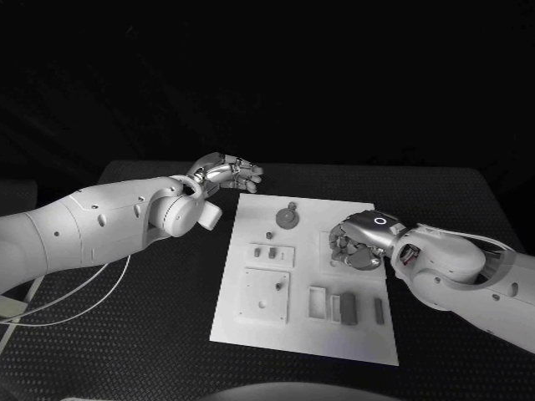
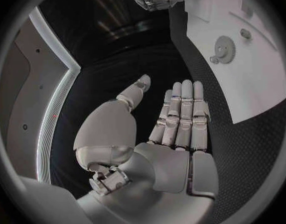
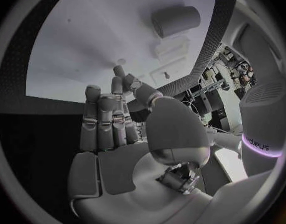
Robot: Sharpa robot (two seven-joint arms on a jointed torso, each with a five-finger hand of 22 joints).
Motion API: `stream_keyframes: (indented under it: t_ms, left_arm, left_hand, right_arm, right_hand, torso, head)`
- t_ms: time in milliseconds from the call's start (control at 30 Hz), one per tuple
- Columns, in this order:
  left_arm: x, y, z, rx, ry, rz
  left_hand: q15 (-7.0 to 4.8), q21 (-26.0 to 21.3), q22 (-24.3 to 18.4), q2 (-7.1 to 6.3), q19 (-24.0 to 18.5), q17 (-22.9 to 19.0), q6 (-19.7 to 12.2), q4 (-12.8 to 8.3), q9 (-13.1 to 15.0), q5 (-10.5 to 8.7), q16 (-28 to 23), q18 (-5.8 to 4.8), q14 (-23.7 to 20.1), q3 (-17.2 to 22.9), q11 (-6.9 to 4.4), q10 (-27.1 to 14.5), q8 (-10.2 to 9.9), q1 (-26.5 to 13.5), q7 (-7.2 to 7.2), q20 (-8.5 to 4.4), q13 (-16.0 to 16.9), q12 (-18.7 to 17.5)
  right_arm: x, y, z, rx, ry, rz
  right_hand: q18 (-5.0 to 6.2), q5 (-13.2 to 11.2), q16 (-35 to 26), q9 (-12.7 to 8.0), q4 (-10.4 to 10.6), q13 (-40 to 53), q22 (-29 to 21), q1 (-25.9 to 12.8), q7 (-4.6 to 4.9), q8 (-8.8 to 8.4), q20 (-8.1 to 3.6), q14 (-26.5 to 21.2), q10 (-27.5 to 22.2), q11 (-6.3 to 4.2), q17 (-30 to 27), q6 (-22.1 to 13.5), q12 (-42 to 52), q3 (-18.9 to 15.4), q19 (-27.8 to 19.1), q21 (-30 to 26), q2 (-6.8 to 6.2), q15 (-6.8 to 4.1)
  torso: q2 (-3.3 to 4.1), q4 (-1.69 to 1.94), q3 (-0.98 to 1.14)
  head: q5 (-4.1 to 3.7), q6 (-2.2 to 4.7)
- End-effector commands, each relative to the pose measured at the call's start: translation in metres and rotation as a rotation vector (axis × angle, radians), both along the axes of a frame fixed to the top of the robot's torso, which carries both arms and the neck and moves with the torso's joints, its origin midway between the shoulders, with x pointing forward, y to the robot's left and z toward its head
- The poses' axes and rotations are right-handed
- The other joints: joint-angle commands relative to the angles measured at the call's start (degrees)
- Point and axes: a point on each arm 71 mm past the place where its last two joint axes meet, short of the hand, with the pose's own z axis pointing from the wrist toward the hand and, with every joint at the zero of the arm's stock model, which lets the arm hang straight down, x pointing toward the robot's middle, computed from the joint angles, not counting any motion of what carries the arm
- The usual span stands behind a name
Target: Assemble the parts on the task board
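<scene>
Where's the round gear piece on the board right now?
In the head view the gear lies near the far edge of the task board, between the left hand and the right hand; neither touches it.

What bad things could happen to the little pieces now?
The right hand hovers over the task board, close to the small parts by its right edge. It most likely holds a small part, and a low sweep might knock a piece out of place. The gear lies loose near the far end, and a bump could slide it. The left hand sits off the board's far left corner; swinging in, it might nudge the board itself.
</scene>
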Motion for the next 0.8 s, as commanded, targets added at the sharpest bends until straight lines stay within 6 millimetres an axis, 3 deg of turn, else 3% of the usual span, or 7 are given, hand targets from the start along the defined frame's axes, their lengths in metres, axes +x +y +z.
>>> stream_keyframes:
  t_ms: [33,400,633,800]
  left_arm:
    - [0.000,-0.002,0.001,-0.013,-0.003,-0.014]
    - [0.000,-0.002,0.001,-0.013,-0.002,-0.013]
    - [0.001,-0.002,0.001,-0.012,-0.004,-0.010]
    - [0.001,-0.003,0.001,-0.012,-0.004,-0.011]
  left_hand:
    - [0.18,0.0,-0.1,0.62,-0.2,0.1,-0.3,0.0,-0.1,-0.09,-0.4,-0.04,0.1,-0.2,-0.26,0.1,0.3,-0.1,-0.22,0.25,-0.1,0.0]
    - [0.19,0.0,-0.1,0.64,-0.2,0.2,-0.3,-0.1,-0.1,-0.09,-0.5,-0.04,0.1,-0.3,-0.25,0.1,0.4,-0.1,-0.21,0.25,-0.1,0.0]
    - [0.19,0.0,-0.1,0.63,-0.2,0.2,-0.3,-0.1,-0.1,-0.09,-0.5,-0.04,0.1,-0.3,-0.25,0.1,0.4,-0.1,-0.21,0.25,-0.1,0.0]
    - [0.19,0.0,-0.1,0.64,-0.2,0.2,-0.3,-0.1,-0.1,-0.09,-0.5,-0.04,0.1,-0.3,-0.25,0.1,0.4,-0.1,-0.21,0.25,-0.1,0.0]
  right_arm:
    - [0.000,0.000,0.006,0.032,-0.006,0.002]
    - [-0.013,0.017,0.021,0.110,0.029,0.054]
    - [-0.025,0.049,0.024,0.144,0.051,0.131]
    - [-0.037,0.073,0.015,0.164,0.080,0.185]
  right_hand:
    - [0.42,0.0,-0.2,1.8,0.0,0.1,0.4,0.1,-0.75,1.05,0.04,0.2,0.3,-0.04,0.1,1.2,0.2,-0.4,0.3,0.2,0.29,-0.18]
    - [0.42,0.0,-0.3,1.9,0.0,0.2,0.4,0.1,-0.77,1.07,0.00,0.3,0.3,-0.07,0.1,1.2,0.2,-0.4,0.3,0.2,0.21,-0.21]
    - [0.42,0.0,-0.3,1.9,0.0,0.3,0.4,0.1,-0.75,1.06,-0.01,0.2,0.2,-0.07,0.1,1.1,0.2,-0.4,0.3,0.1,0.28,-0.22]
    - [0.42,0.0,-0.4,2.0,0.0,0.4,0.4,0.2,-0.74,1.03,-0.02,0.2,0.2,-0.08,0.1,1.1,0.2,-0.3,0.3,0.1,0.34,-0.24]
  torso:
    - [-0.02,0.05,0.02]
    - [-0.04,-0.06,-0.08]
    - [0.01,0.05,-0.05]
    - [-0.06,0.02,-0.13]
  head:
    - [0.02,0.03]
    - [0.30,0.02]
    - [0.85,-0.15]
    - [1.08,-0.04]
